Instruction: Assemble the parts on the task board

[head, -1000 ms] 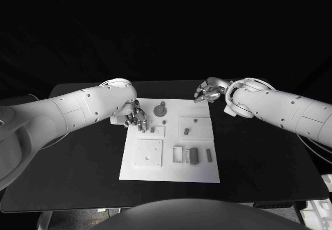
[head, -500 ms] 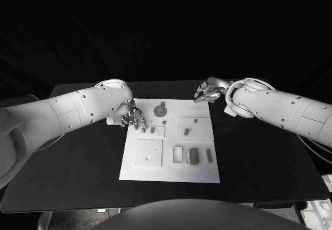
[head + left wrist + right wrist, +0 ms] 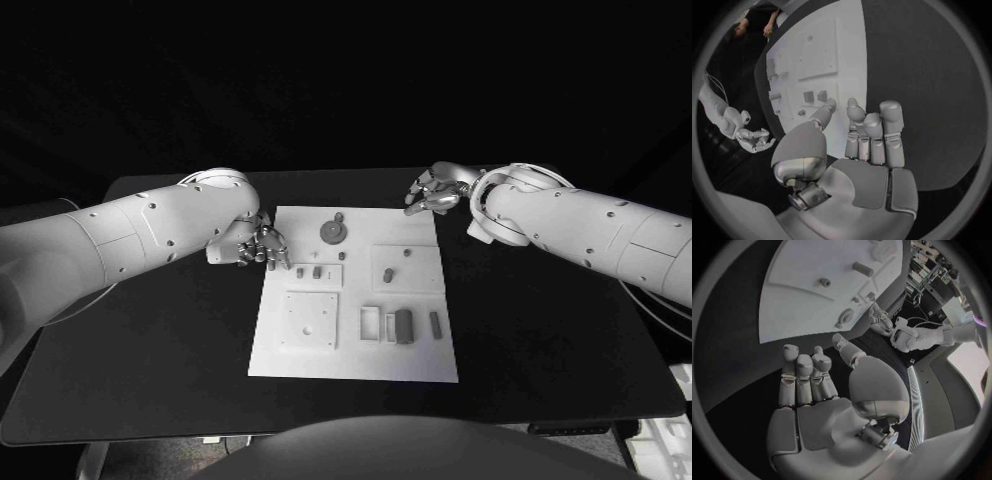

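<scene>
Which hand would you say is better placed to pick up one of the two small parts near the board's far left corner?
The left hand, probably. It hangs open at the task board's left edge, right beside those small parts. The right hand sits at the far right corner.

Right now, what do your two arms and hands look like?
Both arms are smooth white shells dotted with small dark screw holes. The left hand and right hand are silver metal with rounded, segmented fingers and a domed thumb base.
</scene>
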